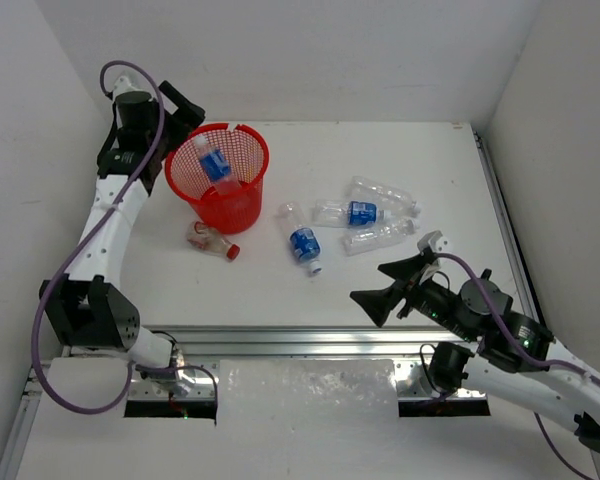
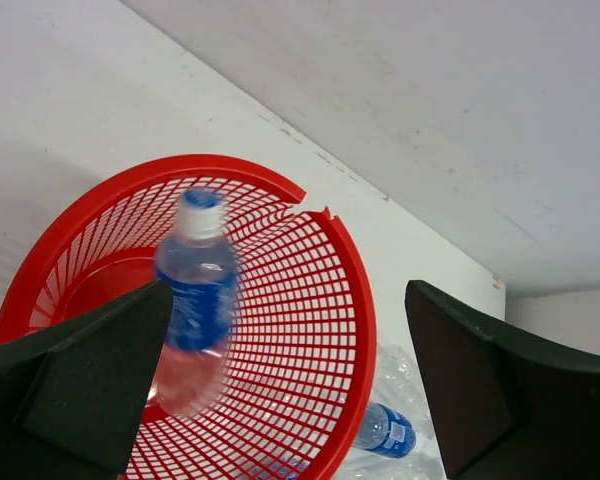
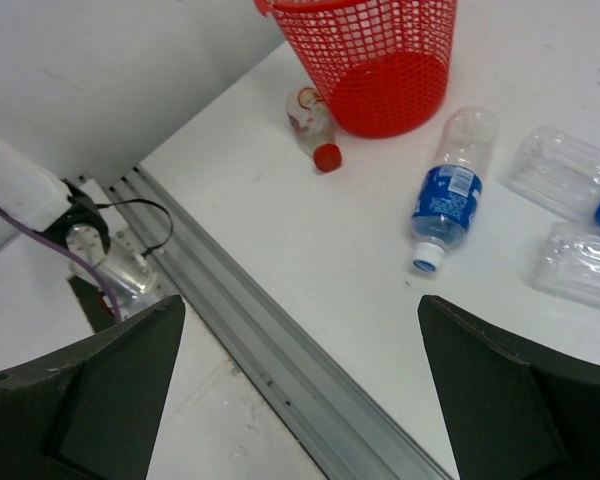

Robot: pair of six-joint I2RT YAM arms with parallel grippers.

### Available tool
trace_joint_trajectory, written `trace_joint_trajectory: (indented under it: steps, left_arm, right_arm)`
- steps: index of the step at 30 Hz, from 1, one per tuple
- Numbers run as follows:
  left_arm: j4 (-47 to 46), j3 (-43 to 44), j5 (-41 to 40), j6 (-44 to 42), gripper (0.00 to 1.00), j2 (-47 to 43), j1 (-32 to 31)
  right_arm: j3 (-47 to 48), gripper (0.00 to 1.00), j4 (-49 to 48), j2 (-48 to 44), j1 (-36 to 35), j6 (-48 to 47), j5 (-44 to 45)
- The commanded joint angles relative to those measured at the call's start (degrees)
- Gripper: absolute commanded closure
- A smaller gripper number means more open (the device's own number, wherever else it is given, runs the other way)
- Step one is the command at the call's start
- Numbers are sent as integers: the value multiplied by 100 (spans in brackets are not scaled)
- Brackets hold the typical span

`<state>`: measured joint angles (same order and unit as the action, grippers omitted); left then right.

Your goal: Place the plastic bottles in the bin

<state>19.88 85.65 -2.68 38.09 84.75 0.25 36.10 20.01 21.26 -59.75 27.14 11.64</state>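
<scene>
Over the mouth of the bin (image 1: 232,208) the left claw (image 1: 187,112) hung with its jaws wide apart and nothing between them. A blue-labelled bottle (image 2: 194,300) with a white cap sat inside the mesh, blurred in the left wrist view, so the step looked like a release just under way.

To finish it well, the claw should rise straight up before swinging off, since the bin's rim has a chipped notch that a finger could catch and tip.

Five bottles lay on the worktop (image 1: 430,150): a red-capped one (image 1: 212,241) touching the bin's base, a blue-labelled one (image 1: 301,240) near the middle, and a cluster of three (image 1: 368,213) further right. The right claw (image 1: 372,283), also spread and empty, hovered at the near edge. The middle bottle seemed its easiest pick, gripped across the body.

No lettering on the blue or red labels could be read; only pale marks showed.
</scene>
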Motion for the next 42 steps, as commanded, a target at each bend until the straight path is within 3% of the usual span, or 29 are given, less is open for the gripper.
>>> trace_joint_trajectory:
  steps: [1, 4, 6, 9, 10, 12, 15, 22, 26, 32, 42]
  left_arm:
    - [-37, 610, 13, -73, 0, -380, -130]
    - [419, 786, -57, -126, 0, -635, -131]
    - [1215, 822, -598, -4, 0, -872, -131]
    - [2261, 218, -1722, 785, 0, -1486, -131]
    - [2492, -289, -1936, 1328, 0, -1853, -122]
    - [2609, -915, -2035, 1560, 0, -2268, -122]
    - [1986, -2564, -1877, 1702, 4, -3033, -104]
    - [686, -4177, -850, 1676, 6, -3044, 265]
    - [-921, -5336, -479, 1702, 7, -3254, 318]
    - [-1828, -5786, -437, 1790, 7, -2737, 580]
    - [-3112, -5752, 57, 1597, 6, -1453, 942]
  right_arm:
    - [-24, 1, 284, -16, -11, -156, 365]
    - [-15, 1, 302, 124, -11, -217, 374]
    - [-41, 1, 293, 238, -2, -174, 374]
    - [-138, 1, 223, 265, -11, -8, 505]
    - [-181, 1, 231, 248, -11, 54, 576]
    - [-199, 1, 249, 239, -11, 160, 655]
    - [-165, 1, 345, 177, -11, 230, 577]
    - [-472, 1, 205, 45, -2, 380, 375]
    - [-551, 1, 205, 10, -11, 328, 348]
    - [-604, 1, 240, -69, -11, 240, 374]
    - [-630, 1, 179, 10, -2, 108, 366]
